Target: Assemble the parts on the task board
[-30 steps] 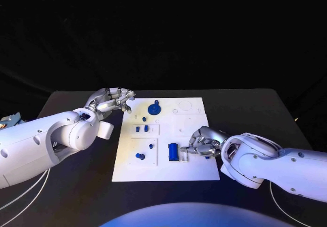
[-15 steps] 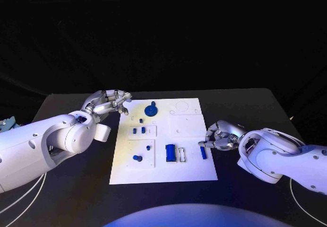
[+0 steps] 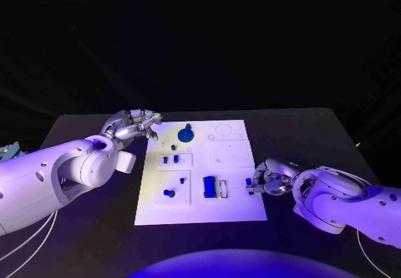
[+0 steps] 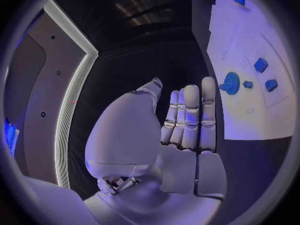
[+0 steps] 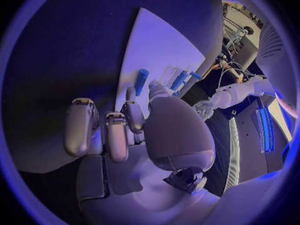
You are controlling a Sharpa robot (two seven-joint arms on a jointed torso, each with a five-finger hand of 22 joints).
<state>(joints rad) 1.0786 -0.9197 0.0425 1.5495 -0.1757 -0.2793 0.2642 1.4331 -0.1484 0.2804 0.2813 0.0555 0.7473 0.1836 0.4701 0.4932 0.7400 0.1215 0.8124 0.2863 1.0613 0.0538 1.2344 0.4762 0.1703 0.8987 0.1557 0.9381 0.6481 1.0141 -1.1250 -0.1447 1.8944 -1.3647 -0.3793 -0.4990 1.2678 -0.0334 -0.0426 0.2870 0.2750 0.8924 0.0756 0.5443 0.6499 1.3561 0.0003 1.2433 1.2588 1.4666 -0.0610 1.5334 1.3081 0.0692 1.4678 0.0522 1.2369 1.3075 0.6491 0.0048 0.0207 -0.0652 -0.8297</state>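
Right now the right hand (image 3: 272, 178) sits at the right edge of the flat white plastic task board (image 3: 200, 214), fingers curled in beside a small blue peg-like part (image 3: 249, 185) lying near that edge. Whether it actually pinches the peg I cannot tell — the fingertips are just beside or touching it. In the right wrist view the fingers (image 5: 106, 135) look bent with nothing plainly in them.

The left hand (image 3: 134, 124) hovers off the board's far left corner, fingers together and straight in the left wrist view (image 4: 187, 120), holding nothing.

On the board: a round blue gear-like disc (image 3: 186, 134) near the far edge, two tiny blue blocks (image 3: 170, 158) on the left side, a blue knob (image 3: 168, 193) below them, a blue rectangular block (image 3: 209, 186) mid-board beside a pale slotted frame (image 3: 222, 189).

Handling guess — these parts look like rigid moulded plastic, light, smooth, likely slippery on metal fingertips. The peg is thin; I'd pinch it across its short sides near the middle, gently, since it could roll or flick away.
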